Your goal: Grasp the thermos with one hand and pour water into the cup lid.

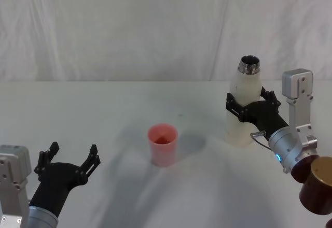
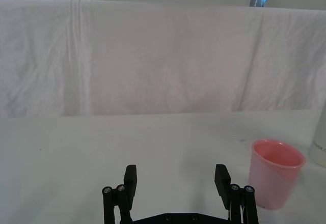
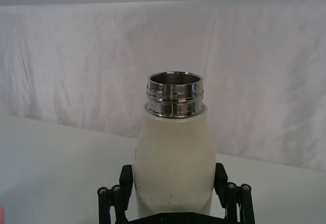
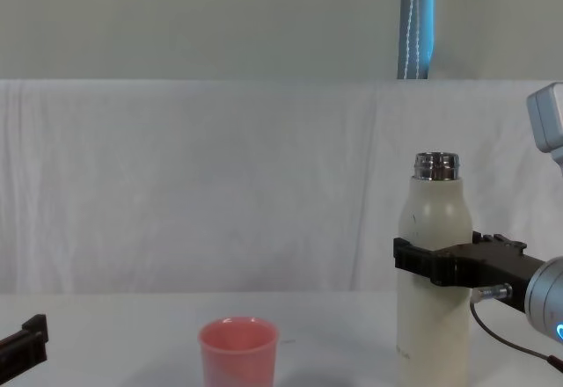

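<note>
At right of frame, our right end effector (image 1: 251, 106) sits open around the upright thermos (image 1: 246, 101); centre, the cup lid; lower left, our left end effector (image 1: 72, 154) hangs spread.

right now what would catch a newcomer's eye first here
The tall cream thermos stands upright on the table's right side, cap off, with the right gripper open around its body. Left of it, near the middle, sits the small pink cup lid. The left gripper waits open at the near left.
</note>
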Robot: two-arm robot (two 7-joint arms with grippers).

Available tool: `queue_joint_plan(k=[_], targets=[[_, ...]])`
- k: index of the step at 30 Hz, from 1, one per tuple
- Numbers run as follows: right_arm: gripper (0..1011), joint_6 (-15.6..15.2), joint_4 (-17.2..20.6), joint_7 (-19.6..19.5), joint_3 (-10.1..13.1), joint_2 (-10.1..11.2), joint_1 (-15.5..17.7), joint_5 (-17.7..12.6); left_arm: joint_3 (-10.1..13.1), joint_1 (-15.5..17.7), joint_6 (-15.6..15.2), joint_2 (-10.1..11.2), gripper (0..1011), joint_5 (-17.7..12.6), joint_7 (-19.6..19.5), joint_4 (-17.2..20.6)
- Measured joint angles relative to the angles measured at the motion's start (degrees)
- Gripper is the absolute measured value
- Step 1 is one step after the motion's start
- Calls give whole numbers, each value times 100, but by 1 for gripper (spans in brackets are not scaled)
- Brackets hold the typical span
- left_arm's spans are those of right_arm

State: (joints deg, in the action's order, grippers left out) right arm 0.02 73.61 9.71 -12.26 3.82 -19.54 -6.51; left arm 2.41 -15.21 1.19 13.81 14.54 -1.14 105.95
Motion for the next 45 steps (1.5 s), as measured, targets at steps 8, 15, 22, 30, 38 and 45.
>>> queue_joint_plan(k=[8, 15, 22, 30, 38, 45], targets=[[1001, 0, 0, 0, -1, 0, 8, 1, 0, 0, 0, 0, 1001, 0, 0, 0], [1001, 0, 49, -37, 13, 3, 80, 11, 0, 0, 0, 0, 1001, 0, 0, 0], [1001, -8, 92, -57, 35, 10, 133, 20, 0, 0, 0, 0, 1001, 0, 0, 0], [1001, -35, 141, -19, 36, 39, 176, 18, 0, 0, 0, 0, 1001, 0, 0, 0], [1001, -83, 311, 54, 25, 89, 258, -29, 0, 0, 0, 0, 1001, 0, 0, 0], [1001, -135, 419, 62, 39, 132, 337, -73, 0, 0, 0, 0, 1001, 0, 0, 0]])
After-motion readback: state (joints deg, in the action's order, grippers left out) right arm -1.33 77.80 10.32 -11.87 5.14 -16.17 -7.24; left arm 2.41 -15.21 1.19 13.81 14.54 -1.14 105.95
